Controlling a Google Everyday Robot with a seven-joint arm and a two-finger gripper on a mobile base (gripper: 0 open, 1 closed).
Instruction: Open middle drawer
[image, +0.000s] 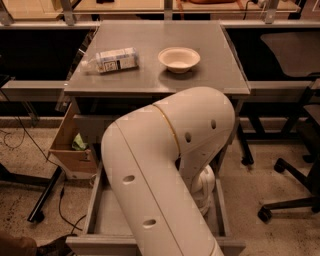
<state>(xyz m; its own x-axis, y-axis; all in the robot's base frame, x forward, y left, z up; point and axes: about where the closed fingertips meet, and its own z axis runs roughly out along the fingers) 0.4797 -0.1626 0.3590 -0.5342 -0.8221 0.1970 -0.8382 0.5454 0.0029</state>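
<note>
A grey cabinet (150, 85) stands in the middle of the camera view. Below its closed top drawer front (92, 127), a wide grey drawer (105, 215) is pulled far out toward me, with a plain grey tray inside and its front edge (85, 245) at the bottom of the picture. It looks like the middle drawer; the lowest front is hidden. My big white arm covers most of the drawer. My gripper (204, 192) is down inside the open drawer at its right side, mostly hidden behind the arm.
A lying bottle (112, 60) and a white bowl (179, 59) are on the cabinet top. A cardboard box (70, 150) sits at the cabinet's left. Office chair legs (287, 200) stand on the right, a black stand leg (45, 200) and cable on the left.
</note>
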